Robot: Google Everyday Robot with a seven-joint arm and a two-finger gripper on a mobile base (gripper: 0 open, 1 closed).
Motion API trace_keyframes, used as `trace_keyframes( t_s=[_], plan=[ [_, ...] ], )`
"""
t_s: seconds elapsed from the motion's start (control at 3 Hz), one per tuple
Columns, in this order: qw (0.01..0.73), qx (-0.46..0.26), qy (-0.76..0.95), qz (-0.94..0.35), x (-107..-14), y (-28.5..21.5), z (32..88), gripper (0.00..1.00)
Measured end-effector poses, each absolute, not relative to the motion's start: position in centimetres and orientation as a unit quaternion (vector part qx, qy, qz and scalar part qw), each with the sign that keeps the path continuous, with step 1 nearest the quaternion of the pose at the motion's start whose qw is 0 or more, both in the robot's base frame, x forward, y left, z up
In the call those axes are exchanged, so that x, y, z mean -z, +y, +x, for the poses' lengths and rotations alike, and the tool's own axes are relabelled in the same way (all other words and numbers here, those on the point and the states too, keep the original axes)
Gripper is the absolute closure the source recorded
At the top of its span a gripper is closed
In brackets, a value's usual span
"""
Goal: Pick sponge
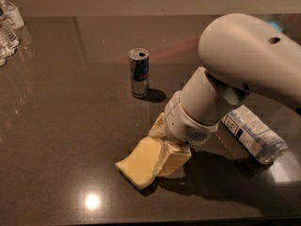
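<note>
The pale yellow sponge (pixel 137 165) lies flat on the dark table (pixel 70 126), left of and under the wrist. My gripper (pixel 165 141) hangs from the big white arm (pixel 244 65) and is down at the sponge's right end. One yellowish finger pad (pixel 175 157) stands against the sponge's right edge. The other finger pad (pixel 157 125) shows just behind the sponge. The fingers stand apart and the sponge rests on the table. The wrist hides the part of the sponge between the pads.
A drink can (pixel 139 72) stands upright behind the sponge. A plastic water bottle (pixel 254 133) lies on its side right of the wrist. Several upright water bottles (pixel 7 27) stand at the far left corner.
</note>
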State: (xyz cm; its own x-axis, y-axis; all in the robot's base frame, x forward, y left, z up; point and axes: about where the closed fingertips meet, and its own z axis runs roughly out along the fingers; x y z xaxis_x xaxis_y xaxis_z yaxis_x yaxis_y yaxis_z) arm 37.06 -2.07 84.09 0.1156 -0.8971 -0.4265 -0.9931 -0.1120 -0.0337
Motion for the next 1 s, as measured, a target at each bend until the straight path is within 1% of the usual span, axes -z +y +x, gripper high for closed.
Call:
trace_keyframes(
  t_s=[0.33, 0.67, 1.0],
  plan=[
    [0.163, -0.151, 0.652, -0.724, -84.8, -2.6, 37.6, 0.87],
    [0.172, -0.136, 0.664, -0.715, -86.5, -4.0, 39.2, 1.0],
    [0.191, -0.114, 0.675, -0.704, -89.0, -5.6, 41.1, 1.0]
  ],
)
